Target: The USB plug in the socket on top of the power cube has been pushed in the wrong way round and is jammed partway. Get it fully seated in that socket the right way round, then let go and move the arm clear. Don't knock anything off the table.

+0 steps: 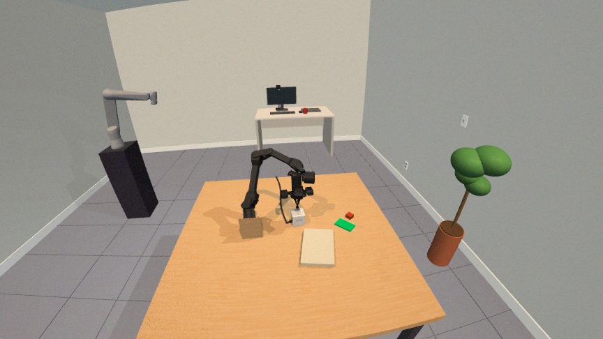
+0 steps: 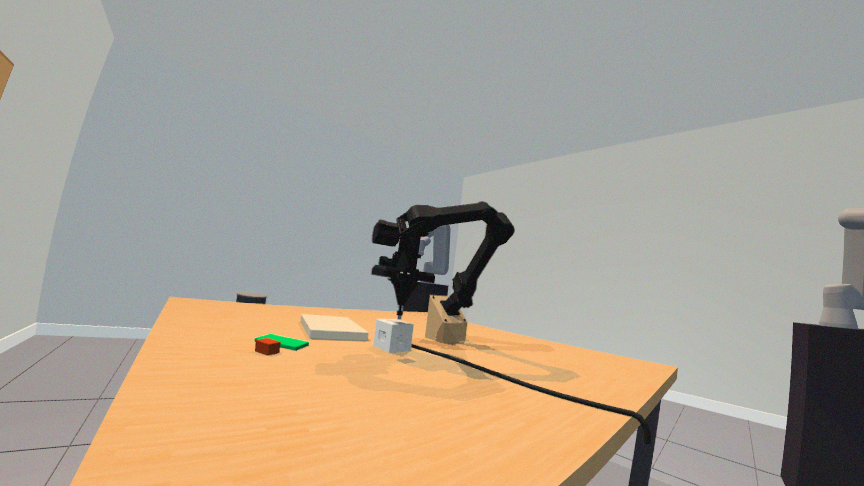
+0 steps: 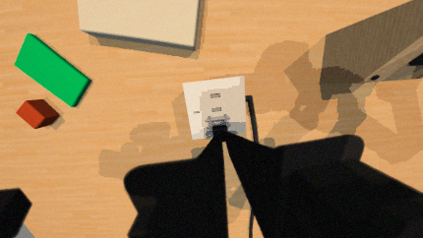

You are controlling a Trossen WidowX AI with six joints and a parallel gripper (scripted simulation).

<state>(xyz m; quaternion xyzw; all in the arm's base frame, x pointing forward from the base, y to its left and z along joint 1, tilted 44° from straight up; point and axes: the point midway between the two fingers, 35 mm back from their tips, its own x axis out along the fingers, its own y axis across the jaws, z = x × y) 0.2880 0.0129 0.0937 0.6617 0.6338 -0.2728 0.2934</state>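
The white power cube [image 1: 298, 218] [image 2: 392, 336] [image 3: 235, 93] stands on the wooden table, with slots in its top and sides. My gripper [image 1: 297, 206] [image 2: 399, 309] [image 3: 222, 137] points down over the cube's top and is shut on the USB plug [image 3: 217, 121]. The plug's grey metal end shows just below the fingertips, at the cube's top face near one edge. The fingers hide most of the plug. How deep it sits in the socket, and which way round it is, I cannot tell.
A black cable [image 1: 282, 206] [image 2: 531, 386] runs from the cube over the table edge. A cream slab [image 1: 317, 247] [image 2: 334, 327], a green block [image 1: 345, 224] [image 2: 282, 342] [image 3: 53, 70] and a red block [image 1: 349, 215] [image 2: 267, 346] [image 3: 37, 113] lie nearby. The arm's brown base [image 1: 251, 228] stands beside the cube.
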